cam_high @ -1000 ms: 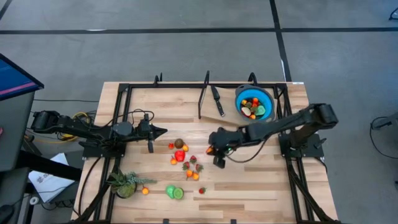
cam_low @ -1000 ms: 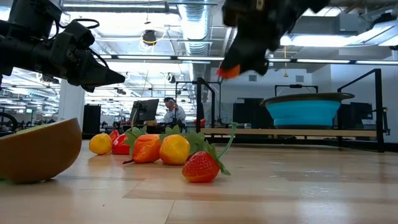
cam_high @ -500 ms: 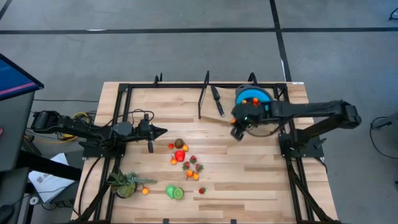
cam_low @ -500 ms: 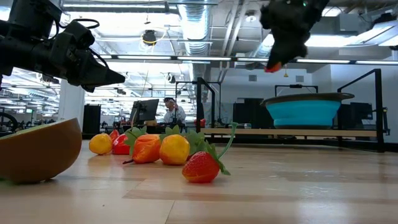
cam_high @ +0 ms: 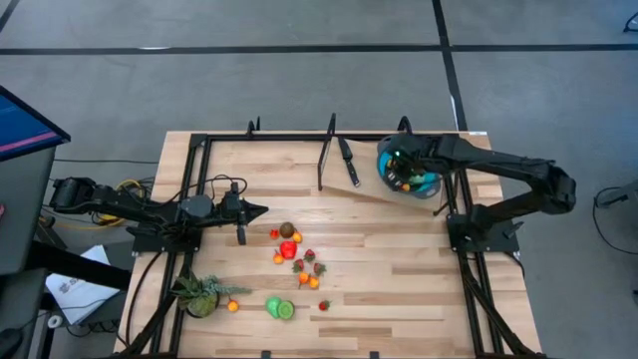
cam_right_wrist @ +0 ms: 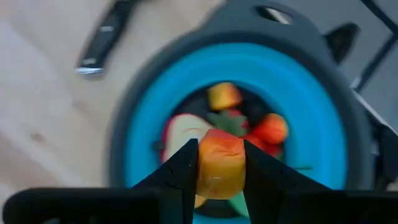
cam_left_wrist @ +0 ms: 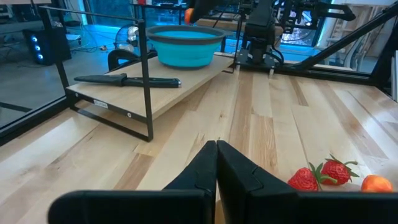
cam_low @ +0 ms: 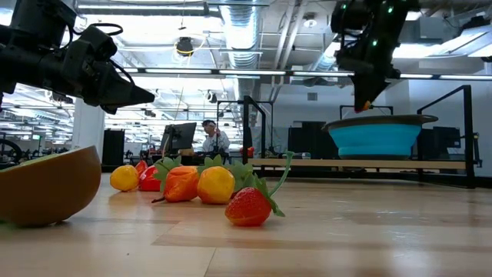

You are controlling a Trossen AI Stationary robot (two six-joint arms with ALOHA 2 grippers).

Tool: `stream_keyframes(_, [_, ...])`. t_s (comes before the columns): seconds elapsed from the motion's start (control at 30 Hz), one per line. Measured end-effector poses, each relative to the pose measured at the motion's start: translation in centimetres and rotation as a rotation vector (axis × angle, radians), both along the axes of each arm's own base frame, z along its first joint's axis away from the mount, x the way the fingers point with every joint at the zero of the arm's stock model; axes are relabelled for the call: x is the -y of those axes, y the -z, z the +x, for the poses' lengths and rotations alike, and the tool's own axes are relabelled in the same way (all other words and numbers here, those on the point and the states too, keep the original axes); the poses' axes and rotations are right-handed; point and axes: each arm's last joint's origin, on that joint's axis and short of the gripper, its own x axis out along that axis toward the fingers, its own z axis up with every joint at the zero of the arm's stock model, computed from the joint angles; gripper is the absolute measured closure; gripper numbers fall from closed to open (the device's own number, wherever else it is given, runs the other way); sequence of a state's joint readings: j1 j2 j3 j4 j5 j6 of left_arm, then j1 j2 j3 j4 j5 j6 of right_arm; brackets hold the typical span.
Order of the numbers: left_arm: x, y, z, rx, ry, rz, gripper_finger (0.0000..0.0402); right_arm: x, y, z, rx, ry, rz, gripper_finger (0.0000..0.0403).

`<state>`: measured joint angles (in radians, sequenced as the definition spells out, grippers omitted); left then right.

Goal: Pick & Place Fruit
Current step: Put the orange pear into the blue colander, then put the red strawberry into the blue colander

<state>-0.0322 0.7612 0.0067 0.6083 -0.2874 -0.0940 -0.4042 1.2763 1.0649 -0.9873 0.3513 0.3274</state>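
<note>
Right wrist view: the right claw (cam_right_wrist: 221, 163) is pinched on a small orange fruit (cam_right_wrist: 219, 163), so it's closed only as far as the fruit lets it, with the blue bowl (cam_right_wrist: 149, 112) right underneath.
key relation: the held fruit sits directly above the bowl's opening and the fruits already in it, so I'd guess the next thing is just letting go and dropping it straight down, no sideways travel needed.
bowl spot: high view puts the bowl (cam_high: 431, 185) at the far right corner of the worktop (cam_high: 399, 289), up on the raised shelf, with the black-handled knife (cam_high: 347, 161) lying on the same shelf just to its left.
nearer arm: the right one by a mile, it's stretched out over the bowl; the left claw (cam_high: 261, 209) hangs well apart over the left middle of the worktop, tips pressed fully together with nothing in them.
fruit left to do: a loose cluster (cam_high: 297, 254) sits mid-worktop, a few more toward the near edge, next to a spiky green plant (cam_high: 199, 294) near the near left corner.
what changed: a second ago the right claw was over the middle of the worktop by the cluster with the orange piece already in it; half a second ago it was just short of the bowl; now it's above it. Left arm hasn't budged.
</note>
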Motion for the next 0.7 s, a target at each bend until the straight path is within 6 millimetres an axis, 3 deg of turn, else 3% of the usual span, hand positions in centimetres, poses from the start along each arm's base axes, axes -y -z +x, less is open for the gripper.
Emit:
stream_keyframes(0.27, [0.0, 0.0, 0.0, 0.0, 0.001, 0.0, 0.0401, 2.7, 1.1, -0.5, -0.083, 0.044, 0.008, 0.0299])
stream_keyframes(0.53, [0.0, 0.0, 0.0, 0.0, 0.0, 0.0, 0.0401, 3.8, 1.9, -0.6, -0.139, 0.046, 0.013, 0.0223])
stream_keyframes(0.7, [0.0, 0.0, 0.0, 0.0, 0.001, 0.0, 0.0401, 3.4, 1.8, -0.3, -0.137, 0.022, 0.009, 0.0189])
